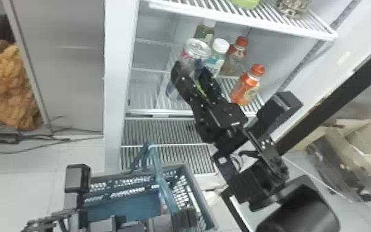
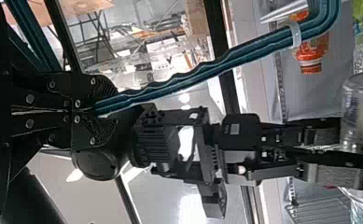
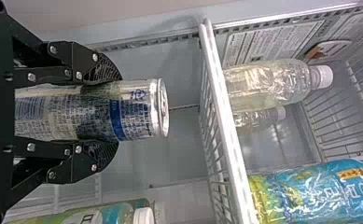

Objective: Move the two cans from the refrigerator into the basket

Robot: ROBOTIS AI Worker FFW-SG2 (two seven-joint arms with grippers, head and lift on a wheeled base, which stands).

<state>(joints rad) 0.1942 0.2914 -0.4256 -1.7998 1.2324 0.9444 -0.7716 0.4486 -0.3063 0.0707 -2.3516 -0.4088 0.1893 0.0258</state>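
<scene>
Right claw of mine (image 3: 108,112) pinches the can (image 3: 144,109); should I lift too high, it may knock the wire shelf (image 3: 226,116), clearance unclear.

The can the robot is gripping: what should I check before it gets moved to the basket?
1. Right tool gripping the can from both sides: ok.
2. Left tool closed on the basket's handle: ok.
3. Can out of the fridge: not ok, it is inside, upright or nearly so.
4. Can free of the white-capped bottle beside it: cannot tell, they look close in the head view.
5. Basket below the can, ready for a drop: not ok, it sits nearer the robot, outside the fridge.
6. Other can already in the basket: cannot tell.
</scene>
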